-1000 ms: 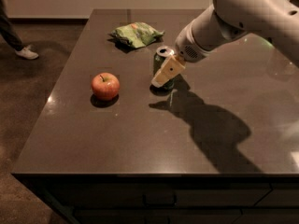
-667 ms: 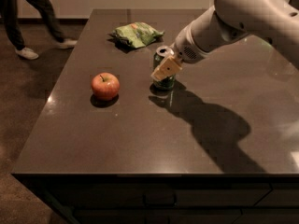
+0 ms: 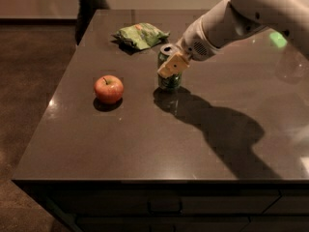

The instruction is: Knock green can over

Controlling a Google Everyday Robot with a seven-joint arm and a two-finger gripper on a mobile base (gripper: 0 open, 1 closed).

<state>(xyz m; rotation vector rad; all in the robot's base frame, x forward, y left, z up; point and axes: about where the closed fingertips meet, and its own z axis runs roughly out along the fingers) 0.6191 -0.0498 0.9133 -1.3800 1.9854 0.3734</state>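
The can (image 3: 169,82) stands upright mid-tabletop (image 3: 145,144), nearer the far edge. The gripper (image 3: 173,65) is against its upper front, its width impossible to tell. Apple (image 3: 108,89) toward the left edge, bag (image 3: 141,35) by the far edge. The dark, glossy near half lies open.

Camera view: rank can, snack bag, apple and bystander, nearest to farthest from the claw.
1. Green can, right at the claw, centre.
2. Snack bag, behind, and apple, view's left: too close to call.
3. Person, beyond the table's far-left corner.
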